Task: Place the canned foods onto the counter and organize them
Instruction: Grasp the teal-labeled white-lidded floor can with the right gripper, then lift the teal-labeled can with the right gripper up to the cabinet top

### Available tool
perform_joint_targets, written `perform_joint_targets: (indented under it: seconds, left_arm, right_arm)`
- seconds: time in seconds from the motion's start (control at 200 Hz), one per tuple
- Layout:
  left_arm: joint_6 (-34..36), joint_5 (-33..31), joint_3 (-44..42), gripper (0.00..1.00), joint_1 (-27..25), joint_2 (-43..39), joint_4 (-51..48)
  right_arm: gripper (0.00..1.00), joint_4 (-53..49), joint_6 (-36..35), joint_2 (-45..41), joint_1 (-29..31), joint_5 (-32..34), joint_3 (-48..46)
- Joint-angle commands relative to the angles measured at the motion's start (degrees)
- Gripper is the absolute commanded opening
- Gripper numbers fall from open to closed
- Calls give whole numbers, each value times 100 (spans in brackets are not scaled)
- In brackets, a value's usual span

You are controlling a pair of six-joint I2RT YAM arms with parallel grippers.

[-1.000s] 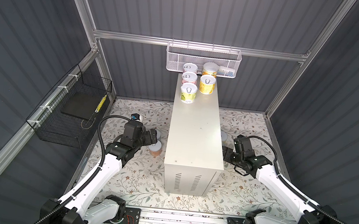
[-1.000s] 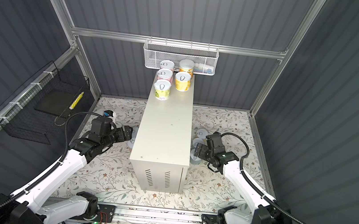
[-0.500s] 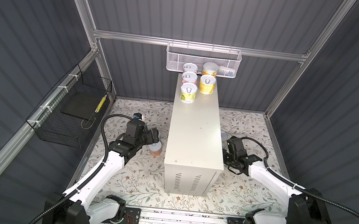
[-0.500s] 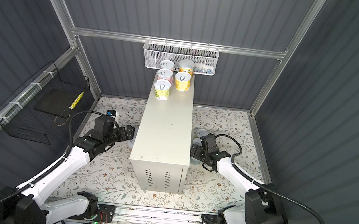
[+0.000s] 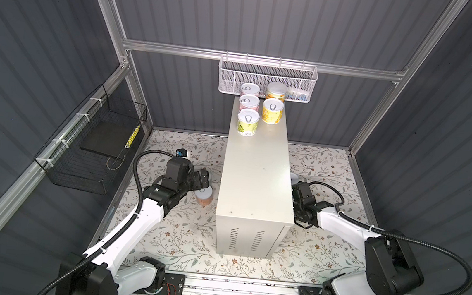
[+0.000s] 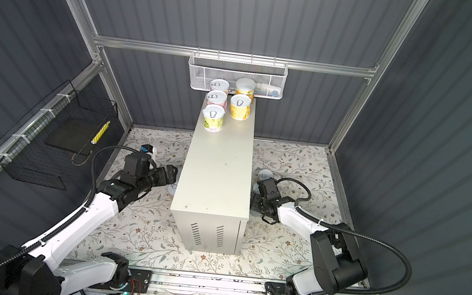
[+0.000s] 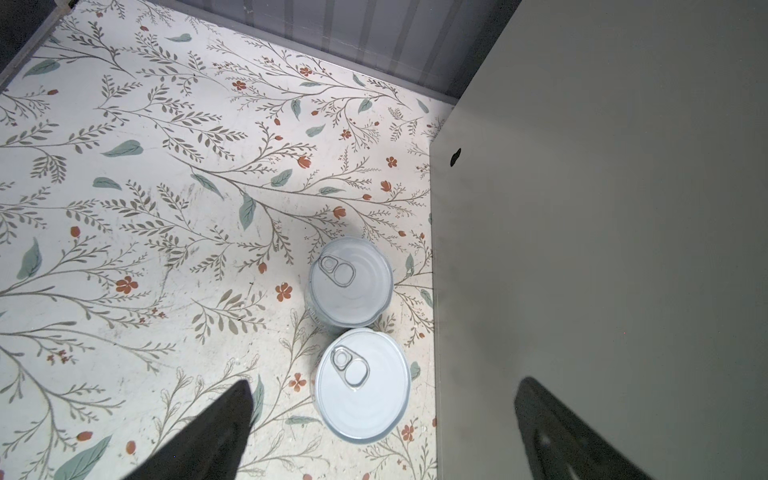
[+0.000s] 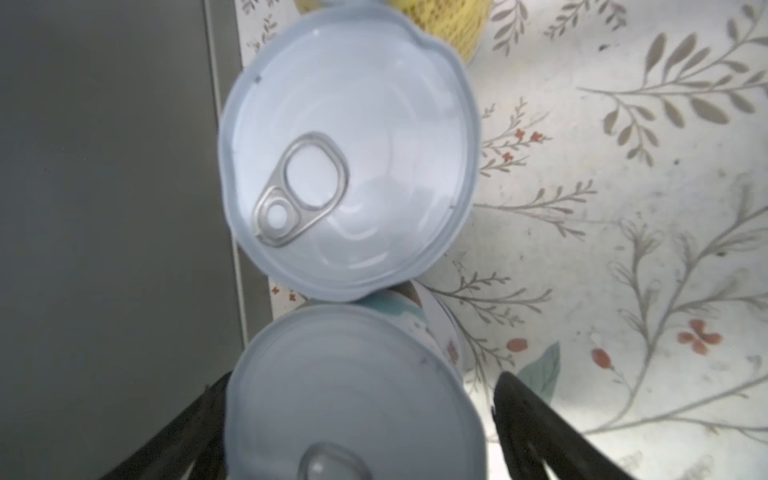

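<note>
**Top views: five cans on the counter, five down beside it, nothing gripped**

In both top views you have the counter [image 5: 256, 172] standing in the middle of the floral surface [image 5: 181, 233], its vented end toward the arm bases. A group of five cans [image 5: 249, 102] stands upright at the far end of its top. Three are along the left edge and two along the right edge. The farthest pair stands just in front of the white mesh basket [image 5: 267, 78].

Your left gripper [image 7: 384, 386] hangs over the floral surface beside the counter's left wall. Its jaws are wide apart and grip nothing. The left wrist view shows two upright cans under it, close together and just beside that wall. The nearer can [image 7: 361, 384] lies in line between the fingers, and the farther can [image 7: 351, 282] stands beyond it.

Your right gripper [image 8: 361, 415] sits low beside the counter's right wall, jaws apart on either side of an upright straddled can [image 8: 353, 395]. A gap shows between one finger [image 8: 532, 415] and that can. On the other side the lid hides any contact, so you cannot tell whether that finger touches. A second can [image 8: 349, 158] stands directly beyond it, close to the wall. A yellow-label can [image 8: 449, 20] shows past that one, at the picture's edge.
</note>
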Motion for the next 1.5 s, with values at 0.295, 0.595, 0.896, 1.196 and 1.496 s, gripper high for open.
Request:
perform_joint_targets:
  seconds: [0.295,0.595,0.896,1.196,1.496]
  left_arm:
    - [26,-13,-64,99,0,66,235]
    - [140,-143,66,99,0,114,180]
    - [190,-140,184,99,0,128,102]
    - [324,-26,415,99,0,93,-95]
    - [357,31,682,99,0,182,-227]
  right_arm:
    - [81,-39,-71,660,49,866,119]
    - [59,-11,-36,611,68,874,-3]
    - [0,-712,-173,-90,164,843,93]
    - [0,-2543,-677,-1859,124,937,920]
    - [0,-4135,-1367,-2586,59,1244,2753]
